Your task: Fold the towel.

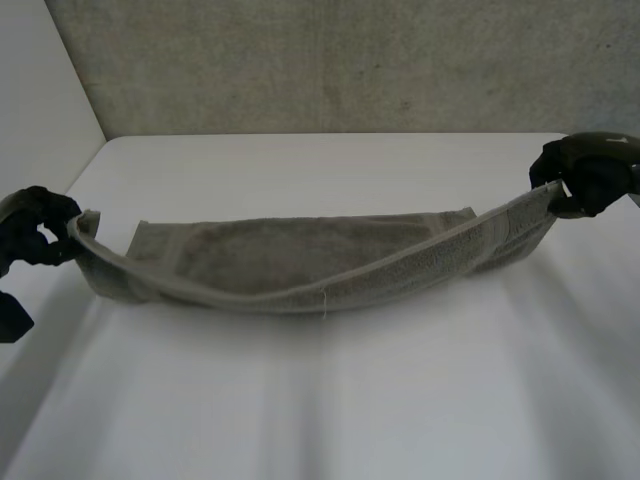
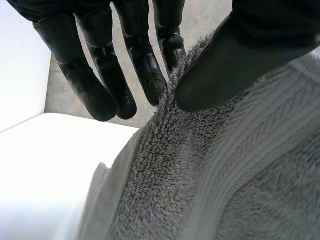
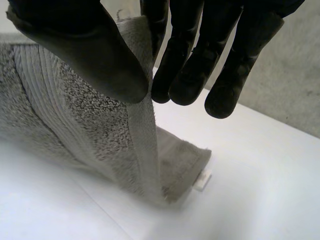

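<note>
The near part of the table [image 1: 320, 410] is lying bare and white, with lots of room. Just past it, the near long edge of the towel [image 1: 300, 262] is hanging in the air and sagging in the middle like a smile. The left hand [image 1: 40, 232] is pinching one end of that edge between thumb and fingers. The right hand [image 1: 585, 180] is pinching the other end the same way (its wrist view is showing the thumb pressing the hem against the fingers). The far part of the towel is lying flat on the table behind the lifted edge. I am guessing this fold is only starting: the edge is up, but it is not yet laid over the far edge. Past the towel, more bare table is waiting for the edge to cross. The left hand is sitting close to the table's left side, and a grey wall [image 1: 330, 70] is standing at the back.
</note>
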